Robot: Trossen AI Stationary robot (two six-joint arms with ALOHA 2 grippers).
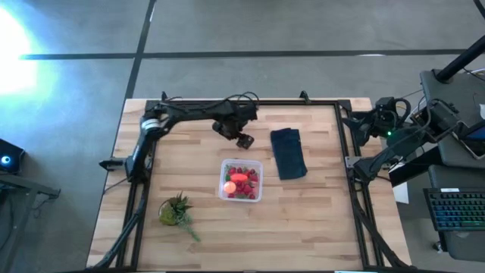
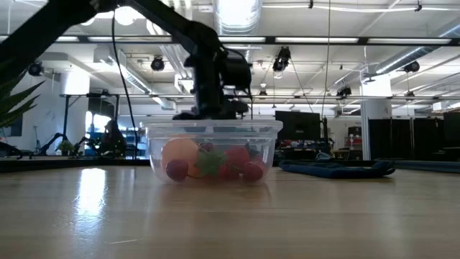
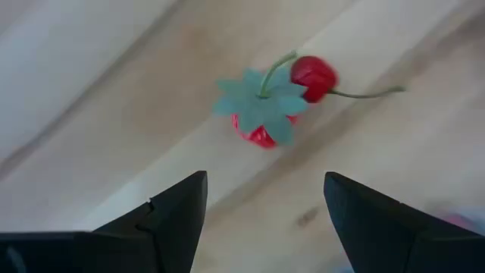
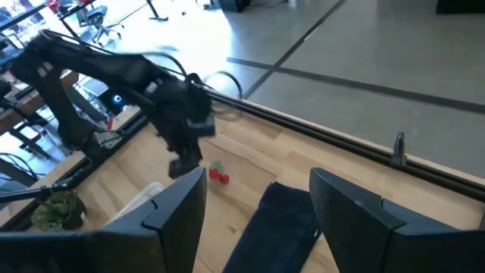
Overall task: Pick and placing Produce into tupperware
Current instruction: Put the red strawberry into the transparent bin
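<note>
STEP: reaching for last stray strawberry (image 3: 261,114) and cherry (image 3: 313,74) | left pincer (image 3: 265,208) wide open, empty, above them at 12 o'clock of tupperware (image 1: 242,180) | right pincer (image 4: 258,201) open, empty, parked at 3 o'clock off desk (image 1: 318,220) | NEXT: descend, straddle the berry, close.

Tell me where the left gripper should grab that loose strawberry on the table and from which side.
Grip the strawberry across its red body, below the green leaf cap, coming straight down from above. It lies on bare wood with the cap facing up, and the left gripper hangs open over it. A cherry sits touching or nearly touching one side, so probably set the fingers across the other axis.
</note>
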